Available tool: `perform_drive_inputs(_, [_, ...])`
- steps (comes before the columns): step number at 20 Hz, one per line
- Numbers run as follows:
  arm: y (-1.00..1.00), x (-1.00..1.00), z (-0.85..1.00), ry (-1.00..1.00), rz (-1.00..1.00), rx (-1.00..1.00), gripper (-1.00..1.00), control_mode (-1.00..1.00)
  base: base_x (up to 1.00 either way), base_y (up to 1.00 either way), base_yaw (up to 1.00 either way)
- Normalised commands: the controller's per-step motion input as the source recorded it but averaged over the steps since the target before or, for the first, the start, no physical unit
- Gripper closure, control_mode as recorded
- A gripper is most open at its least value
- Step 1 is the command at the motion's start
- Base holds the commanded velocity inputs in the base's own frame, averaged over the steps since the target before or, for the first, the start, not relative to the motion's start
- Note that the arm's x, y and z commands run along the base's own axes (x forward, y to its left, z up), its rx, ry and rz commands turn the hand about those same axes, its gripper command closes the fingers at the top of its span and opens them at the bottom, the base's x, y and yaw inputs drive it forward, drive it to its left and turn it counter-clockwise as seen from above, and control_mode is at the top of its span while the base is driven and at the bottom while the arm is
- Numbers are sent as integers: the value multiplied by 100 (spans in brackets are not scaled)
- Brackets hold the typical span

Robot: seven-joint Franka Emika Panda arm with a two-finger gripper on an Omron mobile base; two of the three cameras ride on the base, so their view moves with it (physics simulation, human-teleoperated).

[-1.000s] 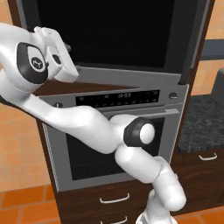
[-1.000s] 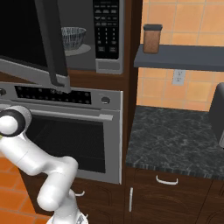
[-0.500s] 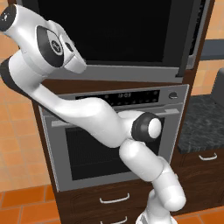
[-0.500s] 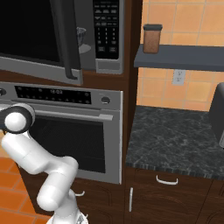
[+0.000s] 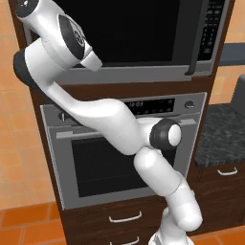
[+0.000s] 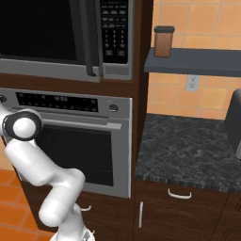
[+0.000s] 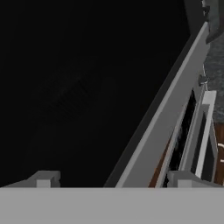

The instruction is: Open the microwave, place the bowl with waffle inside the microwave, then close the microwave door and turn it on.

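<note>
Brown jar (image 6: 164,41) stands on dark shelf (image 6: 197,63).

microwave door (image 5: 139,36) glass too dark to see inside; gripper (image 7: 111,180) fingertips barely visible, spread unclear.

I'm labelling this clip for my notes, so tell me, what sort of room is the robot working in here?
A simulated home kitchen. A built-in microwave sits above a steel wall oven in dark wood cabinetry, with a dark stone counter beside them and orange tiles on the wall behind.
</note>
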Motion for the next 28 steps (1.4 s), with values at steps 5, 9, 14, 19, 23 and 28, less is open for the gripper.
perform_drive_inputs(5, [-24, 29, 0, 0, 17, 0, -100, -100, 0, 0, 0])
perform_drive_inputs(9, [-4, 8, 0, 0, 8, 0, -100, -100, 0, 0, 0])
perform_drive_inputs(14, [0, -5, 3, 0, 0, 0, -100, -100, 0, 0, 0])
perform_drive_inputs(19, [-7, -38, 37, 5, 0, 0, -100, -100, 0, 0, 0])
perform_drive_inputs(23, [-20, -60, 79, 24, 0, 0, -100, -100, 0, 0, 0])
perform_drive_inputs(28, [-49, -86, 79, 39, 0, 8, -100, -100, 0, 0, 0])
